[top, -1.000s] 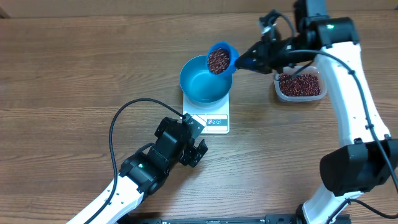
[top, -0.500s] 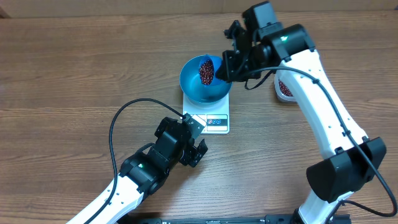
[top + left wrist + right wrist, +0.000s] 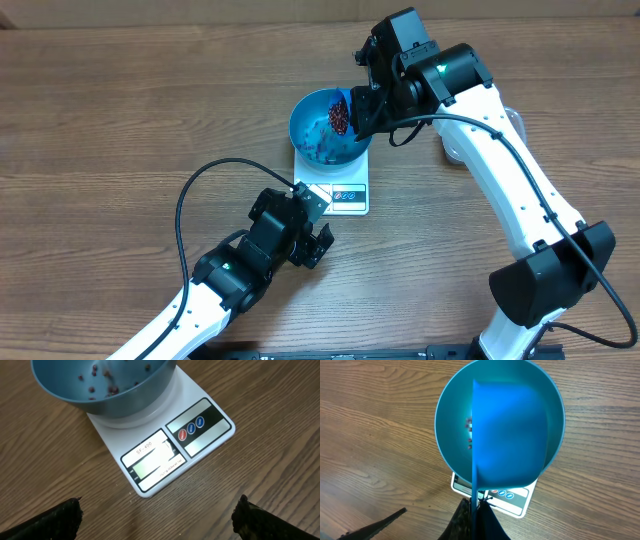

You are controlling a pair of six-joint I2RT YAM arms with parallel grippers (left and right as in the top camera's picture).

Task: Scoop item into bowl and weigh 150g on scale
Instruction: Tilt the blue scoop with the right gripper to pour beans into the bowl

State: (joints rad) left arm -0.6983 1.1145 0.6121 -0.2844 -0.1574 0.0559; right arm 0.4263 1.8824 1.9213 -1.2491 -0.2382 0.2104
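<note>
Right tool (image 3: 364,108) tight on scoop (image 3: 510,435) above bowl (image 3: 297,135)

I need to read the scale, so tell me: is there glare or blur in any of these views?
Left wrist view: the scale display is washed out by glare, no digits legible, and the beans in the blue bowl look motion-smeared. Right wrist view: the blue scoop fills the centre; beans beside it are blurred streaks. Overhead view: evenly lit and sharp.

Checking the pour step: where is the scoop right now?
Overhead, the scoop is tipped over the bowl's right side, above the scale, in the right gripper.
</note>
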